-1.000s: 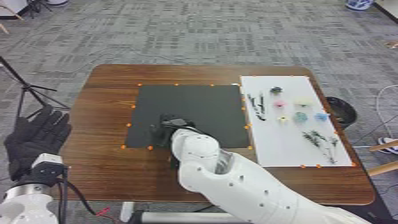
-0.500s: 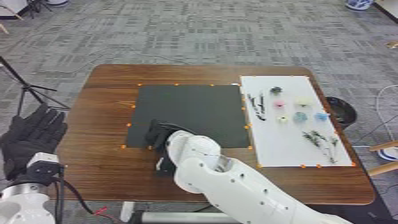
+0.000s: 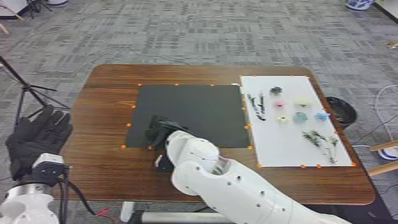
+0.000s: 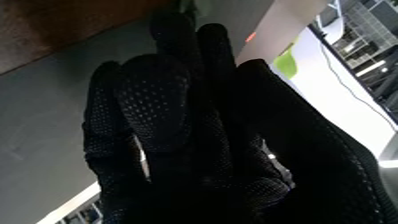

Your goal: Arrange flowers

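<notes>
While the right hand [image 3: 162, 131] is over the dark sheet's [image 3: 191, 107] near left corner, the flowers [image 3: 300, 117] lie on the white sheet [image 3: 275, 150].
Whether that hand is spread, pressed together or pinching the green bit [image 4: 190, 6] by its tip, I cannot tell; the left hand [image 3: 37, 137] is open, beside the table's [image 3: 98, 165] left edge. If the right arm [image 3: 222, 187] swung back low, it could drag the leafy sprigs [image 3: 313, 136] or scatter the blooms (light things, I'd guess). Pressing down might shift the dark sheet. Its near edge is close to the glove; room lies ahead and rightward across it.
</notes>
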